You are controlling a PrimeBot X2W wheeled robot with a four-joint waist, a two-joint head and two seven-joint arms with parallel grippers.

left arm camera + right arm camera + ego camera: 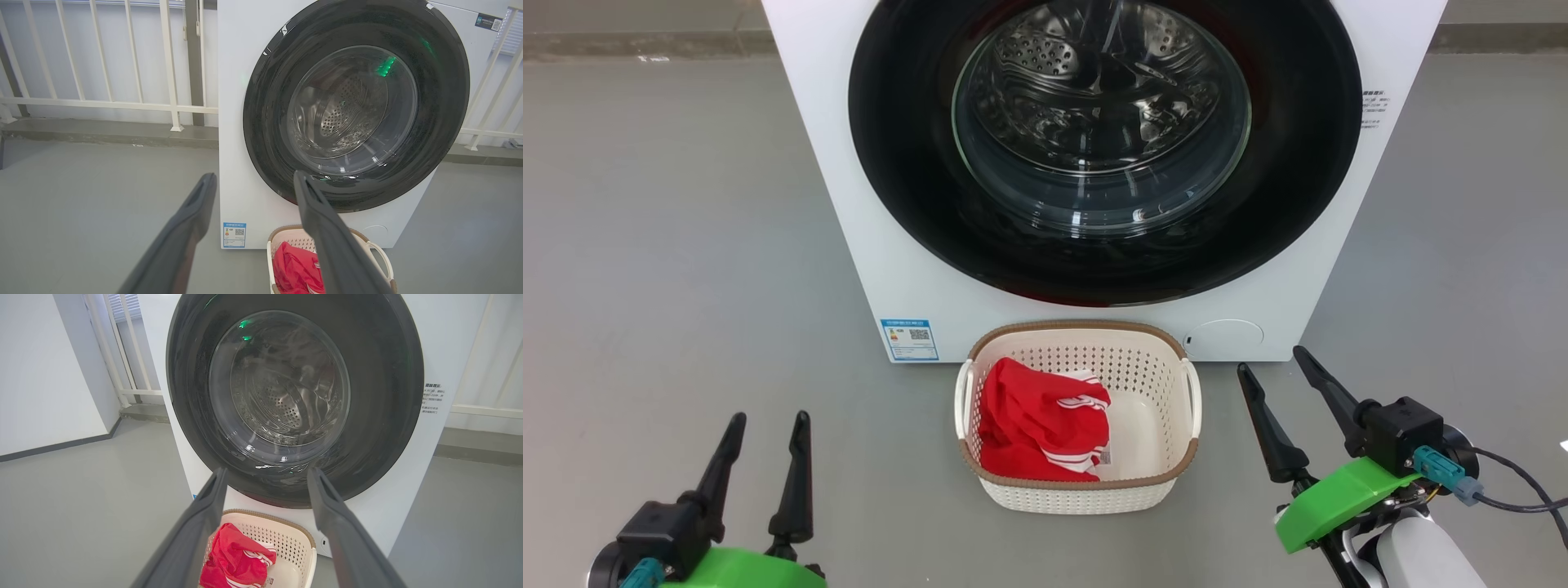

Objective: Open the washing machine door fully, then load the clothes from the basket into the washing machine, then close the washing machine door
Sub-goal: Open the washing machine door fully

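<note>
Step in hand is door opening; nothing is loaded yet. The washing machine door (1104,139) sits shut, flush on the washing machine (833,204), facing straight back at me w/ its glass bowl sinking in toward the drum. It's round, so no long axis to speak of. What matters is the hinge line, prob vertical on one side, but I can't tell which side from any view, and I see no handle or recess on the glossy black rim.

Left gripper (771,418) is spread wide and empty, low on the L of the basket (1086,494). Right gripper (1270,359) is likewise wide and empty on the R, a bit nearer the machine. Both point fwd at the machine front.

To do it well, I'd go w/ one arm only and bring a fingertip to the rim's outer edge at mid height. Then find the free side, hook behind it and pull along the door's arc, not straight back. The rim looks slick, so hook rather than pinch. I'd keep the other arm out of the swing path.

The basket stands on the floor (670,245), just in front of the machine and below the door. Its long axis seems to run L-R, parallel to the front, handles at the ends. The clothes (1037,425) are bunched in its L half. The door's lower edge looks to clear the basket rim, but that's my guess.
</note>
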